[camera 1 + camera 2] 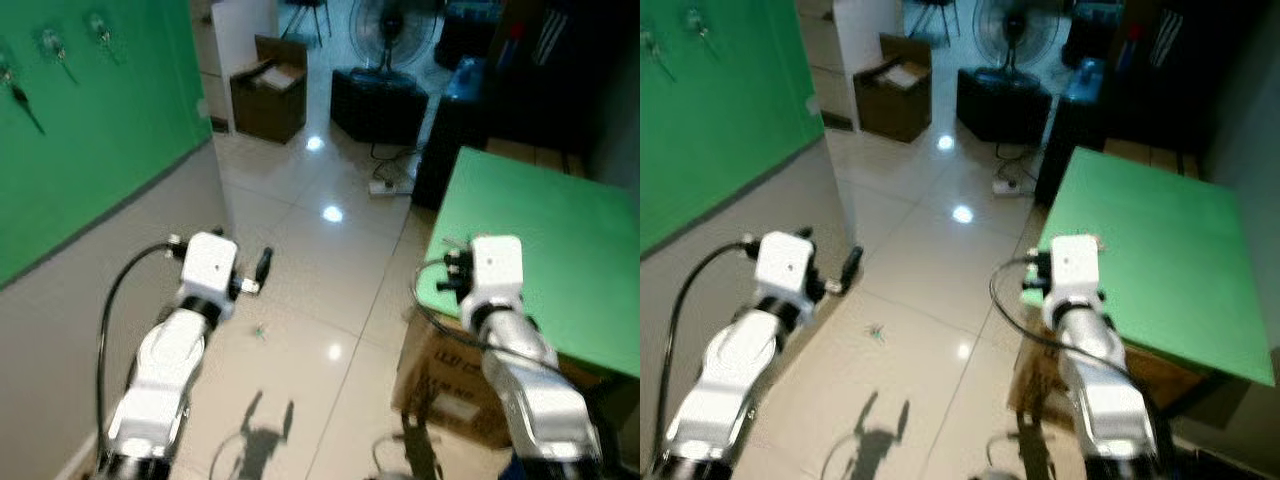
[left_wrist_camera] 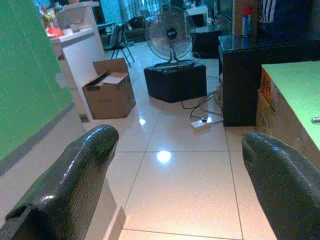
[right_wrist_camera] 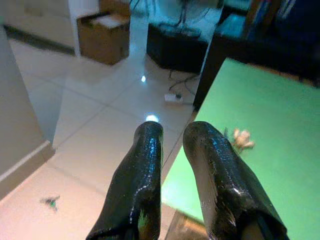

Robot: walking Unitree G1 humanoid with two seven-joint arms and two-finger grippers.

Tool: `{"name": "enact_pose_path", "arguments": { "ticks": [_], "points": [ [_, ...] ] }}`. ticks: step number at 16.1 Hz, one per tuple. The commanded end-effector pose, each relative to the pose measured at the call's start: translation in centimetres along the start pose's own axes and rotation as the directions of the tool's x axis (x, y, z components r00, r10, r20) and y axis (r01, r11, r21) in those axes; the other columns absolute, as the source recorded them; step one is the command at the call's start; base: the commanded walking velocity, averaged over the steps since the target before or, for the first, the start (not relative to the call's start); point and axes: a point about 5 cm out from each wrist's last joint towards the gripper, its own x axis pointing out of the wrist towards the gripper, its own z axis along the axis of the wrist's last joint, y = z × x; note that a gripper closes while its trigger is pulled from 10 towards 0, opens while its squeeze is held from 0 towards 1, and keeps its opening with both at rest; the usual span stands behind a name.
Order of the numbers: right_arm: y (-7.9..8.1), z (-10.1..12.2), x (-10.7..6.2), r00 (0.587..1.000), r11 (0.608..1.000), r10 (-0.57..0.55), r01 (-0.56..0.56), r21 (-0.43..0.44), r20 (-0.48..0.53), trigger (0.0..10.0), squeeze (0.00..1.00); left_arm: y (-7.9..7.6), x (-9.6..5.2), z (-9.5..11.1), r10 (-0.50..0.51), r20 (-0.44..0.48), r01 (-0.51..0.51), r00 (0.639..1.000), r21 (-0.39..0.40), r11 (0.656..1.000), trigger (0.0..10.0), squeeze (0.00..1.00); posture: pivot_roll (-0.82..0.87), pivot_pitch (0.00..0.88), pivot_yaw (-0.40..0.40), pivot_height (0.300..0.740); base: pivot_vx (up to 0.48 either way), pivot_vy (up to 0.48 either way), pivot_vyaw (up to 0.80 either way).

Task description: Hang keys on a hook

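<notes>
We see two silver arms held out over a shiny, pale tiled floor; lamps glint on the tiles as bright spots. Our left gripper has two fat, glossy black fingers spread wide apart, and nothing sits between them. Our right gripper has its two smooth black fingers close together with just a thin gap; they hold nothing.

On our right stands one table with a flat, bright green top; our right gripper hangs just past its near edge. A small pale bunch of keys lies on the green top, a little ahead of the right fingers; it is too blurry to tell how many keys there are.

On our left is a big green wall panel above a plain grey strip; three small shiny hooks stick out high on the green, and a thin dark thing hangs from the one nearest us.

A tiny green scrap lies on the floor between our arms.

Farther off sit one open brown cardboard box, one round fan on a black block, and one white power strip with dark cords; another brown box is tucked under the table.
</notes>
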Motion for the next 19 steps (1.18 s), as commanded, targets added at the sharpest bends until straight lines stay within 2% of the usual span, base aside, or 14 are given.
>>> {"name": "enact_pose_path", "arguments": {
  "ticks": [1, 10, 12, 14, 19],
  "points": [
    [-0.80, -0.01, 0.07, 1.000, 0.999, -0.029, 0.029, -0.026, 0.002, 10.0, 0.00, -0.35, 0.24, 0.74, -0.022, 0.027, 0.023, 0.999, -0.003, 1.000, 10.0, 0.00, -0.04, 0.000, -0.024, 0.718, 0.349, 0.000, -0.80],
    [-1.29, 0.01, -0.06, 0.999, 0.999, -0.048, 0.048, -0.023, 0.012, 10.0, 0.00, -0.61, 0.67, 0.91, -0.046, 0.029, 0.047, 0.999, -0.006, 0.999, 10.0, 0.00, -0.05, 0.000, -0.011, 0.718, 0.358, 0.000, -0.80],
    [-1.43, 0.00, -0.08, 0.998, 0.997, -0.057, 0.057, -0.054, 0.012, 10.0, 0.00, -0.62, 0.78, 0.95, -0.050, 0.029, 0.050, 0.998, -0.004, 0.999, 10.0, 0.00, -0.06, 0.000, -0.004, 0.718, 0.358, 0.000, -0.70],
    [-1.35, 0.00, -0.13, 0.999, 0.994, -0.038, 0.039, -0.100, 0.015, 10.0, 0.00, -0.62, 0.91, 0.88, -0.053, 0.028, 0.053, 0.998, -0.002, 0.999, 10.0, 0.00, -0.07, 0.000, -0.001, 0.718, 0.360, 0.000, 0.00],
    [-1.38, 0.12, -0.06, 1.000, 0.996, -0.001, 0.002, -0.093, 0.019, 10.0, 0.00, -0.77, 1.07, 0.86, -0.056, 0.027, 0.056, 0.998, 0.000, 0.998, 10.0, 0.00, -0.07, 0.000, -0.002, 0.718, 0.354, 0.000, 0.00]
  ]
}}
